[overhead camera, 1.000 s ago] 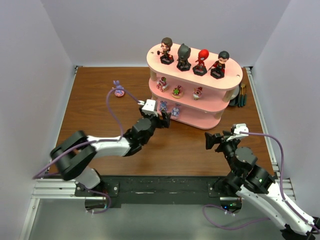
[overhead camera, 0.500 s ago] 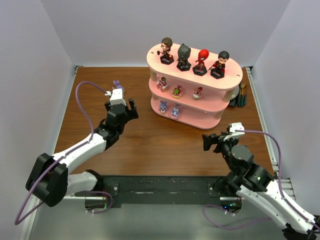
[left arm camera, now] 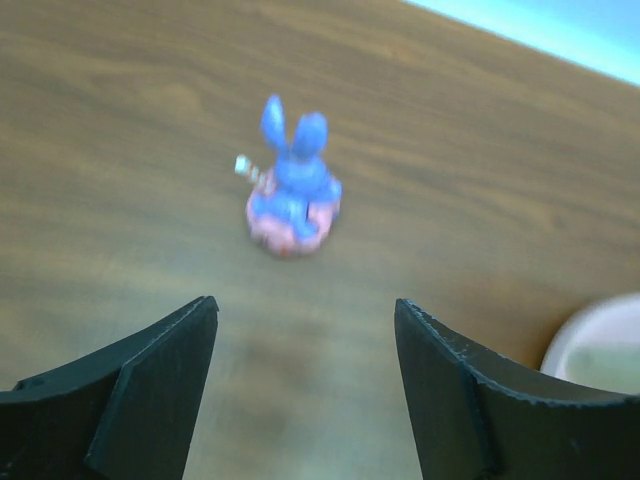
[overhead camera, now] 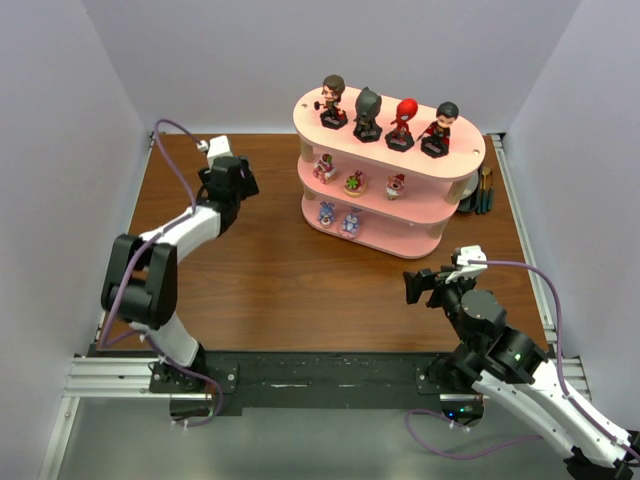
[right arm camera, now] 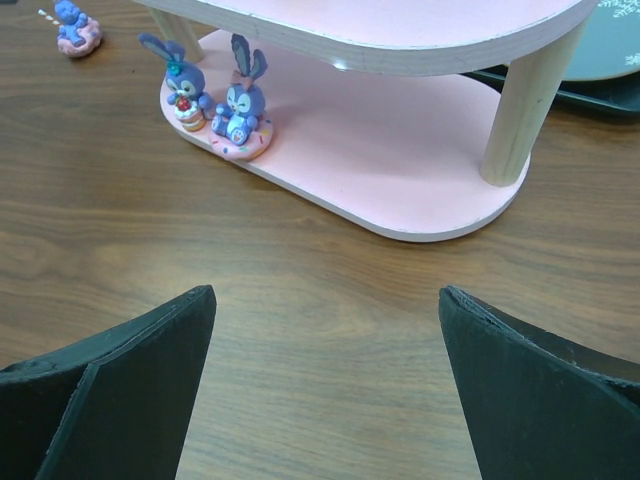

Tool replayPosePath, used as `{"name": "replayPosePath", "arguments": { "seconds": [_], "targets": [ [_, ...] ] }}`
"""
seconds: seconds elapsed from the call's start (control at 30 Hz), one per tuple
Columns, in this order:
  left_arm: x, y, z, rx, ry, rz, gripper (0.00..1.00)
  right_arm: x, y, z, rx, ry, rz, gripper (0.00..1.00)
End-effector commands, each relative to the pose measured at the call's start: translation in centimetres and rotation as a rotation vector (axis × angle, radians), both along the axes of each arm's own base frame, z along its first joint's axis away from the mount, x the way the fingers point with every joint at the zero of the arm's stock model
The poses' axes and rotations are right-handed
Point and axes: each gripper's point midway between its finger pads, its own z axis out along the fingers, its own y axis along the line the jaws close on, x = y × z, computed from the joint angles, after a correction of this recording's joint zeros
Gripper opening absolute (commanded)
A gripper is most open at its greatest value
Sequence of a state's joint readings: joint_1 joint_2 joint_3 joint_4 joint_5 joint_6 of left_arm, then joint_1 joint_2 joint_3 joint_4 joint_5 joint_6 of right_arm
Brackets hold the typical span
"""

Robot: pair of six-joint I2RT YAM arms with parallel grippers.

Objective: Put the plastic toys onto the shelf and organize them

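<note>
The shelf (overhead camera: 470,160) holds four big-headed figures on its cream top board: brown-haired (overhead camera: 333,103), black-masked (overhead camera: 368,113), red-masked (overhead camera: 402,124) and black-haired (overhead camera: 440,129). Three tiny toys (overhead camera: 355,183) stand on the middle board. Two purple-blue creatures (overhead camera: 338,217) stand on the bottom board and also show in the right wrist view (right arm camera: 243,105). A third creature (left arm camera: 293,190) stands on the table just ahead of my open, empty left gripper (left arm camera: 305,305). In the top view the left gripper (overhead camera: 236,186) hides it. My right gripper (overhead camera: 415,285) is open and empty, in front of the shelf.
Dark pens and tools (overhead camera: 483,190) lie to the right of the shelf. A teal plate (right arm camera: 610,40) shows behind the shelf post (right arm camera: 520,110). White walls enclose the table on three sides.
My left arm has swung from the shelf's bottom board leftward and back to the far-left table area, over the lone creature. The right arm has barely moved.
</note>
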State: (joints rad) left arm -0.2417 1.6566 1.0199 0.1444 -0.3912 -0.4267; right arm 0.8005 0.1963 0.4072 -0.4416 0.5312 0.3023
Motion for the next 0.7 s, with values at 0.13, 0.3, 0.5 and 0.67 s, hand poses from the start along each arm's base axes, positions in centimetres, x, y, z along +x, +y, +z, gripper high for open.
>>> {"name": "replayPosePath", "arguments": {
  "seconds": [0.13, 0.3, 0.5, 0.67],
  "targets": [
    [7.0, 2.2, 2.2, -0.02, -0.07, 0.138, 0.71, 0.1, 0.7, 1.0, 0.014, -0.011, 0.024, 0.97],
    [8.9, 3.0, -0.4, -0.005, -0.022, 0.197, 0.66, 0.3, 0.8, 0.6, -0.006, -0.002, 0.026, 0.97],
    [10.9, 3.2, -2.1, 0.024, 0.017, 0.206, 0.6, 0.4, 1.0, 0.2, -0.017, 0.011, 0.032, 0.97],
    [11.7, 3.6, -2.3, 0.034, 0.018, 0.217, 0.5, 0.4, 1.0, 0.3, -0.018, 0.008, 0.032, 0.97]
  ]
}}
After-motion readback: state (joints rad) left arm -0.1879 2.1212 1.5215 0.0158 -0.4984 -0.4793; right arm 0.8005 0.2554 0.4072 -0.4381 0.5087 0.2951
